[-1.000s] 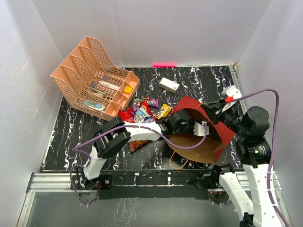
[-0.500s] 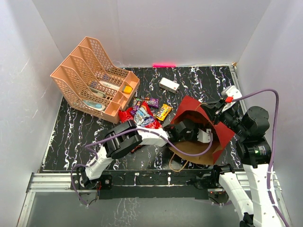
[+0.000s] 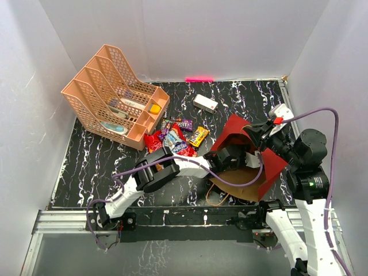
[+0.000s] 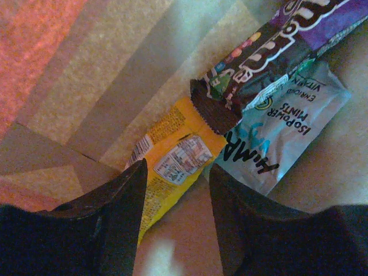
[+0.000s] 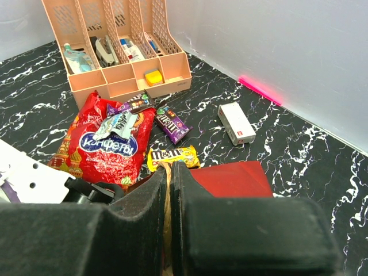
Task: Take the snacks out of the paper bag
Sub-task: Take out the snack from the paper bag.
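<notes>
The right fingers (image 5: 176, 179) pinch the paper bag (image 3: 276, 165) handle, propping it open; the left fingers (image 4: 134, 179), spread and empty, straddle the yellow packet (image 4: 165, 137).

paper bag (image 3: 276, 165) | on side (mouth open) | candy packets (image 4: 275, 131) inside

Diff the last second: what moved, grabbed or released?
The left arm slid right, driving the left gripper deeper into the big red paper bag with brown kraft inside; the bag's far flap nudged right. The gripper's jaws stand open astride a yellow candy packet, nothing gripped. Unchanged: right gripper shut on the bag's handle, red crinkly chip bag, peach mesh file rack, small white box.
</notes>
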### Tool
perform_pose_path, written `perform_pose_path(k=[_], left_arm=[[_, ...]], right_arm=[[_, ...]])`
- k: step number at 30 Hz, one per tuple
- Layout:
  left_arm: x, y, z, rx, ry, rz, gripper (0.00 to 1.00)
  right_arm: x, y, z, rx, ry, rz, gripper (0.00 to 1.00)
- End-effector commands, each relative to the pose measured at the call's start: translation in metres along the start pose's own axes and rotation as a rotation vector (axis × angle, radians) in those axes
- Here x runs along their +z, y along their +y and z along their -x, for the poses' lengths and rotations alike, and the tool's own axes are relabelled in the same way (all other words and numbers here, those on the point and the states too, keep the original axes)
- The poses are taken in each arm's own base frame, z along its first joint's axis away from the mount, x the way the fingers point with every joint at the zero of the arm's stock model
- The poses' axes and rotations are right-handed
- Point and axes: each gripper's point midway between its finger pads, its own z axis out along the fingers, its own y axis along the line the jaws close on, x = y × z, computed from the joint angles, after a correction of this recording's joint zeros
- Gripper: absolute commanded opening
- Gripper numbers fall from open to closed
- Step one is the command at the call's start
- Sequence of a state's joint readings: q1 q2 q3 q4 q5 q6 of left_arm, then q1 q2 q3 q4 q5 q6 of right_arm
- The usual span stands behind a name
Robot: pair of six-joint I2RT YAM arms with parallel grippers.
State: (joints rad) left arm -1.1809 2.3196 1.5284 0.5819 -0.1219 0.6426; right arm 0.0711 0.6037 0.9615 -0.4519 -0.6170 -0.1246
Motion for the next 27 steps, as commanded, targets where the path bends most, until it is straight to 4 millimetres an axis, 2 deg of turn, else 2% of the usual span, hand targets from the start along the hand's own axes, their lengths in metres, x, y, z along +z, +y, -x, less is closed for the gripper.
perform_pose_path(k=[1, 3, 7, 14, 16, 18, 23, 25, 27], left_arm=[[0.003, 0.007, 0.015, -0.005, -0.031, 0.038, 0.50], [0.003, 0.002, 0.013, -0.007, -0.014, 0.014, 0.55], [-0.004, 0.009, 0.020, -0.055, -0.006, 0.054, 0.56], [-0.035, -0.003, 0.041, -0.091, -0.038, -0.083, 0.56], [-0.052, -0.021, 0.041, -0.048, -0.076, -0.186, 0.57], [-0.062, -0.030, 0.041, 0.001, -0.095, -0.247, 0.57], [-0.075, -0.039, 0.038, 0.120, -0.082, -0.379, 0.57], [-0.078, -0.048, 0.036, 0.175, -0.083, -0.434, 0.57], [-0.074, -0.049, 0.033, 0.213, -0.089, -0.417, 0.57]], right_arm=[[-0.004, 0.002, 0.039, -0.056, -0.100, 0.003, 0.08], [-0.005, 0.001, 0.040, -0.057, -0.101, 0.002, 0.08], [-0.004, 0.002, 0.039, -0.054, -0.099, 0.005, 0.08], [-0.005, 0.000, 0.040, -0.064, -0.099, -0.006, 0.08], [-0.006, 0.000, 0.038, -0.065, -0.094, -0.011, 0.08], [-0.006, -0.001, 0.036, -0.067, -0.092, -0.015, 0.08], [-0.006, 0.001, 0.035, -0.064, -0.092, -0.005, 0.08], [-0.006, 0.001, 0.036, -0.062, -0.092, -0.009, 0.08], [-0.006, 0.000, 0.036, -0.064, -0.093, -0.011, 0.08]])
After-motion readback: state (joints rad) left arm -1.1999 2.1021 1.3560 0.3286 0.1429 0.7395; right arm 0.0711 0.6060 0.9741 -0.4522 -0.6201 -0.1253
